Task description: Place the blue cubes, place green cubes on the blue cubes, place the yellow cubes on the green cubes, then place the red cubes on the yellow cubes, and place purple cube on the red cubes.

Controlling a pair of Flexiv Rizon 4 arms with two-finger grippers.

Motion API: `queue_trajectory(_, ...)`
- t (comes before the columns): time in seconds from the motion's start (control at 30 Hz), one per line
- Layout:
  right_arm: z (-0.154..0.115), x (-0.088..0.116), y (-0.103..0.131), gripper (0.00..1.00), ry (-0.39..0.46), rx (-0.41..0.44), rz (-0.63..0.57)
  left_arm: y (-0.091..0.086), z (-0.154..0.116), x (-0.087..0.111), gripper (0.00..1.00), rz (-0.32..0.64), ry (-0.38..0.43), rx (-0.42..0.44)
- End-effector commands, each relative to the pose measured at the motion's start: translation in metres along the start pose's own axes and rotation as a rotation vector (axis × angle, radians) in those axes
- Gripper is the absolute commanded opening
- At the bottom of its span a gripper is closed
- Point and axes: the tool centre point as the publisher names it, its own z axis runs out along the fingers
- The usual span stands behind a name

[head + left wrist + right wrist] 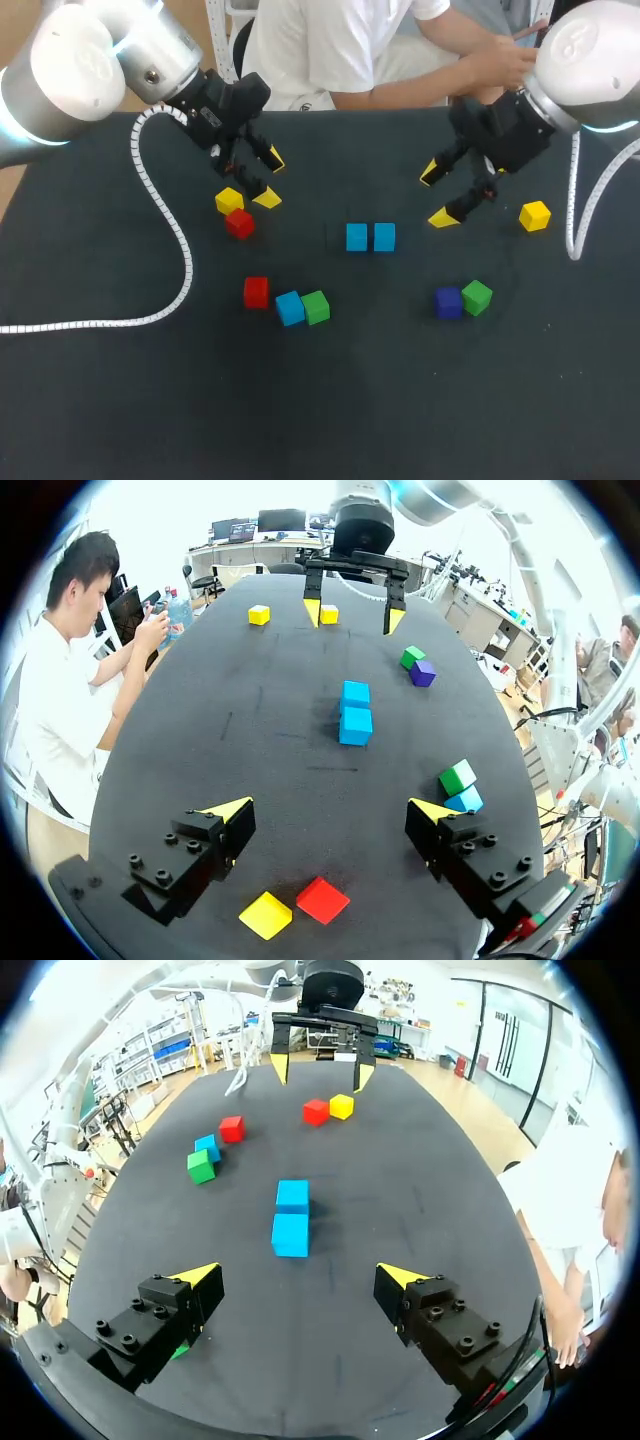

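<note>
Two blue cubes sit between left end effector and right end effector.

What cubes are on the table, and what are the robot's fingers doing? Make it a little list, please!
Blue cubes: three; middle blue pair side by side, third blue cube apart
Green cubes: two; first green cube against the third blue cube, second green cube beside the purple cube
Yellow cubes: two; left yellow cube, right yellow cube
Red cubes: two; first red cube by the left yellow cube, second red cube by the third blue cube
Stacked: nothing yet
Left fingers: open, empty
Right fingers: open, empty
</note>
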Motion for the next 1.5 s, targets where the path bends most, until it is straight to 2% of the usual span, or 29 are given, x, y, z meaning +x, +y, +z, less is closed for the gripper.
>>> queue_trajectory(0.03, -0.003, 0.001, 0.003, 1.0, -0.004, 0.003, -0.001, 0.003, 0.0, 0.0, 1.0, 0.002, 0.002, 0.007)
queue_trajectory(0.27, -0.003, 0.001, 0.003, 1.0, -0.004, 0.003, -0.001, 0.003, 0.0, 0.0, 1.0, 0.002, 0.002, 0.007)
queue_trajectory(0.33, -0.003, 0.001, 0.003, 1.0, -0.004, 0.003, -0.001, -0.008, 0.0, -0.004, 1.0, -0.071, 0.103, -0.029)
queue_trajectory(0.5, -0.003, 0.001, 0.003, 1.0, -0.004, 0.003, -0.001, -0.043, -0.002, -0.007, 1.0, -0.185, 0.23, -0.087)
queue_trajectory(0.77, -0.003, 0.001, 0.003, 1.0, -0.004, 0.003, -0.001, -0.099, 0.001, 0.008, 1.0, -0.321, 0.251, -0.166)
queue_trajectory(0.87, -0.003, 0.001, 0.003, 1.0, -0.004, 0.003, -0.001, -0.11, 0.009, 0.013, 1.0, -0.345, 0.274, -0.176)
queue_trajectory(1.0, -0.003, 0.001, 0.003, 1.0, -0.004, 0.003, -0.001, -0.119, 0.027, 0.02, 1.0, -0.374, 0.289, -0.13)
queue_trajectory(1.13, -0.003, 0.001, 0.003, 1.0, -0.004, 0.003, -0.001, -0.125, 0.039, 0.024, 1.0, -0.362, 0.282, -0.121)
queue_trajectory(1.2, -0.003, 0.001, 0.003, 1.0, -0.004, 0.003, -0.001, -0.128, 0.042, 0.026, 1.0, -0.325, 0.272, -0.121)
queue_trajectory(1.4, -0.003, 0.001, 0.003, 1.0, -0.004, 0.003, -0.001, -0.137, 0.045, 0.034, 1.0, -0.26, 0.226, -0.116)
queue_trajectory(1.5, -0.003, 0.001, 0.003, 1.0, -0.004, 0.003, -0.001, -0.141, 0.046, 0.037, 1.0, -0.264, 0.223, -0.118)
